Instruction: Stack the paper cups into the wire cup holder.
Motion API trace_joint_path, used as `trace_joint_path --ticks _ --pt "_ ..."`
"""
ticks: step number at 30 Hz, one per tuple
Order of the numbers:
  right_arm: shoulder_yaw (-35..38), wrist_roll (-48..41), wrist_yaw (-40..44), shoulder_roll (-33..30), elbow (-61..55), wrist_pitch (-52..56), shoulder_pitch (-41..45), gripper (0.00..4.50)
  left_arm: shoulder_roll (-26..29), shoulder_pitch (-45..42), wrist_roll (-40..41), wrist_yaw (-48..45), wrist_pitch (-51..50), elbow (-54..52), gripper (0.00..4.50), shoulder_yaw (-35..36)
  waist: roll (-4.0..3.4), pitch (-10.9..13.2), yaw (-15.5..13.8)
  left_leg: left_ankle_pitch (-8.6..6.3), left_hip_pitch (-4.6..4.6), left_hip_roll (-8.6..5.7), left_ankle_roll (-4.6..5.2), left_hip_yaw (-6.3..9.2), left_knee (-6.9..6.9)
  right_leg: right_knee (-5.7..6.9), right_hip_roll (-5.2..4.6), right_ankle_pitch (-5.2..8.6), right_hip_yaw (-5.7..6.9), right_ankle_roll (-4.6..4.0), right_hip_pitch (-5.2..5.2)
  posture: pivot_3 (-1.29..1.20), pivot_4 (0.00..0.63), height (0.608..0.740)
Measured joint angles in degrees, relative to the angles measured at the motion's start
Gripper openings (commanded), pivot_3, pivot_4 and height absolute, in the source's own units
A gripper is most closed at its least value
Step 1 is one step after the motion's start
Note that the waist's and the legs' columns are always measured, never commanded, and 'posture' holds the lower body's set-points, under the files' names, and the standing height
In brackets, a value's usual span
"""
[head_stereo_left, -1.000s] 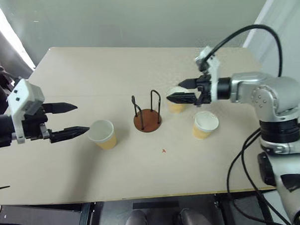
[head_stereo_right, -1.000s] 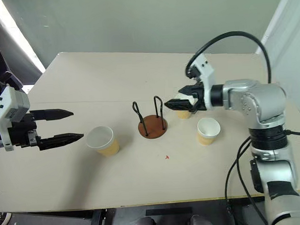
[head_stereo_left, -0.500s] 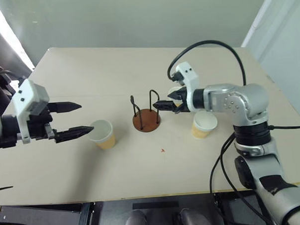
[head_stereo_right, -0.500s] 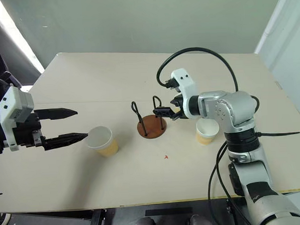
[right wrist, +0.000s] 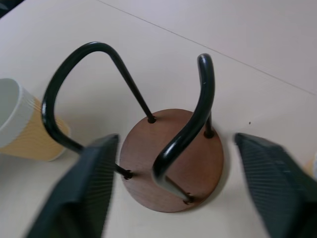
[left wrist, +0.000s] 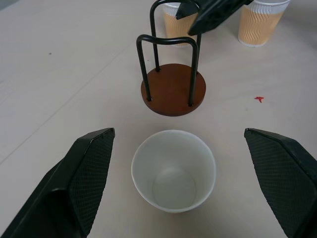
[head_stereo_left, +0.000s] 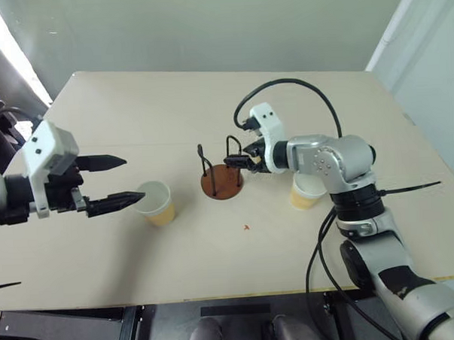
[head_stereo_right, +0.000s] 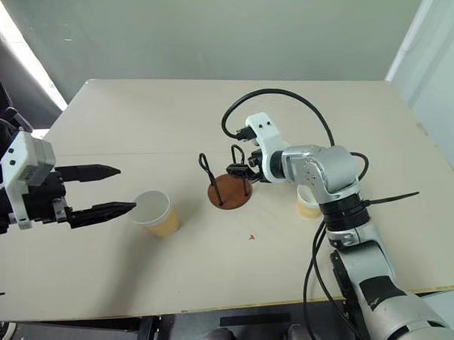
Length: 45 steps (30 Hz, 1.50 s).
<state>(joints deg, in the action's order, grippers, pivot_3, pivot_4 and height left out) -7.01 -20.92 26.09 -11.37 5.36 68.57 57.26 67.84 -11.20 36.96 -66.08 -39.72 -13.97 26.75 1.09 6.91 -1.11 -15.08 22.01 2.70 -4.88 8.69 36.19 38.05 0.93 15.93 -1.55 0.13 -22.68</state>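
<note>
Meanwhile, both hands are spread: left (head_stereo_left: 116,181) flanks a ribbed cup (head_stereo_left: 157,202), right (head_stereo_left: 239,161) a wire-looped holder (head_stereo_left: 221,180).

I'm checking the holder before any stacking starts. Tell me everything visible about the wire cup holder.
The wire cup holder is a round reddish-brown disc, wood-like, with two thin black wire loops rising from it. It stands upright and empty near the table's middle. The right end effector is at its nearer loop, fingers either side; contact is unclear. Cups stand apart from it.

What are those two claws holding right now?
Nothing. The left gripper stands open beside a paper cup; the right gripper straddles one loop of the wire cup holder, not gripping it.
</note>
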Motion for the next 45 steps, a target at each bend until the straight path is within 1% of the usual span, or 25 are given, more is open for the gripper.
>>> trace_joint_path --ticks 1,2,4,7,12,15,17,21,25,32,37,41,43,44,45 --pt "-0.2 0.1 0.0 0.0 0.1 -0.2 0.0 2.12 0.0 0.1 0.0 0.0 -0.1 0.0 4.5 0.0 0.0 0.0 0.0 0.0 0.0 0.0 -0.01 0.0 0.0 0.0 0.0 0.0 0.0 0.0 0.0 0.0 0.15 0.74" --pt "-0.3 0.2 0.0 0.0 0.2 -0.4 0.0 1.83 0.0 0.1 0.0 0.1 -0.1 0.0 4.5 0.1 0.0 0.0 0.0 0.01 0.0 0.0 -0.02 0.0 0.0 0.0 0.0 0.0 0.0 0.0 0.0 0.0 0.15 0.74" --pt "-0.5 0.3 0.2 -0.3 0.4 -0.7 0.0 1.05 0.0 0.1 0.0 0.1 -0.2 0.0 4.5 0.3 0.0 0.0 0.0 0.01 0.01 0.0 -0.03 0.0 0.0 0.0 0.0 0.0 0.0 0.0 0.0 0.0 0.15 0.74" --pt "-1.5 0.1 2.5 -2.2 0.3 -0.7 0.0 0.01 0.0 0.1 0.1 0.2 -0.2 0.0 4.5 0.3 0.0 0.0 0.0 0.0 0.02 0.0 -0.04 0.0 0.0 0.0 0.0 0.0 0.0 -0.01 0.0 0.0 0.15 0.74" --pt "-5.8 -2.3 12.0 -9.5 -3.3 -0.6 -0.6 0.01 0.2 -0.9 0.5 -0.9 -0.2 0.1 4.5 -0.1 0.01 0.0 -0.1 0.01 0.08 -0.01 -0.09 -0.01 0.0 -0.03 0.0 0.0 0.01 -0.01 0.0 0.0 0.15 0.74" --pt "-8.4 -3.3 19.0 -13.8 -5.6 -3.3 -1.6 0.01 0.8 -1.4 1.6 -3.4 -0.2 -0.4 4.5 -1.5 0.02 0.0 -0.1 0.01 0.08 0.0 -0.1 -0.04 0.01 -0.02 0.0 0.0 0.01 -0.01 0.0 0.0 0.15 0.74" --pt "-10.6 -3.5 23.6 -16.8 -5.9 -6.1 -2.1 0.01 1.0 -2.1 2.3 -5.1 -0.2 -1.4 4.5 -3.7 0.02 0.0 -0.1 0.01 0.08 -0.01 -0.1 -0.04 0.02 -0.01 0.0 0.0 0.0 0.0 0.01 0.0 0.15 0.74" --pt "-13.8 -3.5 31.3 -20.6 -7.1 -11.4 -3.0 0.01 1.0 -4.3 3.9 -7.0 -0.4 -4.9 4.5 -9.3 0.03 0.0 -0.1 0.02 0.07 0.0 -0.1 -0.06 0.05 0.02 0.01 0.0 0.0 0.0 0.01 0.0 0.15 0.74" --pt "-15.2 -3.5 37.6 -22.3 -10.7 -16.9 -5.1 0.01 1.0 -6.5 5.6 -8.0 -1.0 -9.4 4.5 -14.4 0.04 0.0 0.0 0.01 0.06 0.01 -0.09 -0.16 0.05 0.01 0.03 -0.01 0.0 0.0 0.03 0.0 0.15 0.74" --pt "-16.8 0.0 41.4 -23.1 -10.5 -25.5 -7.4 0.01 1.1 -8.1 4.9 -9.7 -1.3 -11.0 4.5 -19.6 0.05 0.0 0.2 0.01 0.01 0.06 -0.07 -0.11 0.11 0.06 0.03 -0.01 -0.02 0.0 0.07 0.0 0.15 0.74" --pt "-16.8 3.9 42.7 -23.2 -8.5 -32.7 -8.2 0.01 1.8 -8.2 2.8 -9.7 -0.8 -11.0 4.5 -20.3 0.06 0.0 0.2 -0.01 0.0 0.06 -0.04 -0.08 0.11 0.04 0.03 -0.01 -0.02 0.0 0.1 0.0 0.15 0.74" --pt "-16.8 4.9 43.9 -23.2 -8.4 -34.1 -8.2 0.01 1.8 -8.1 2.3 -9.7 -0.7 -11.0 4.5 -20.3 0.06 0.0 0.0 -0.01 -0.07 0.06 -0.04 -0.08 0.11 0.03 0.03 -0.01 -0.02 0.0 0.18 0.0 0.15 0.74" --pt "-16.8 5.4 44.4 -23.6 -8.8 -34.4 -8.2 0.57 1.8 -8.1 2.3 -9.7 -0.7 -11.0 4.5 -20.2 0.07 0.0 0.0 -0.01 -0.08 0.05 -0.04 -0.08 0.12 0.04 0.03 -0.01 -0.02 0.0 0.21 0.0 0.15 0.74" --pt "-16.9 5.9 44.7 -23.9 -8.9 -34.4 -8.3 0.77 1.8 -8.1 2.2 -9.7 -0.7 -11.0 4.5 -20.2 0.07 0.0 -0.1 -0.01 -0.08 0.05 -0.04 -0.08 0.12 0.04 0.03 -0.01 -0.02 0.0 0.21 0.0 0.15 0.74" --pt "-17.0 6.5 45.0 -24.3 -8.8 -34.4 -8.4 1.09 1.8 -8.1 2.2 -9.7 -0.7 -11.0 4.5 -20.2 0.07 0.0 -0.1 -0.01 -0.08 0.06 -0.04 -0.08 0.13 0.03 0.03 -0.01 -0.02 0.0 0.21 0.0 0.15 0.74"
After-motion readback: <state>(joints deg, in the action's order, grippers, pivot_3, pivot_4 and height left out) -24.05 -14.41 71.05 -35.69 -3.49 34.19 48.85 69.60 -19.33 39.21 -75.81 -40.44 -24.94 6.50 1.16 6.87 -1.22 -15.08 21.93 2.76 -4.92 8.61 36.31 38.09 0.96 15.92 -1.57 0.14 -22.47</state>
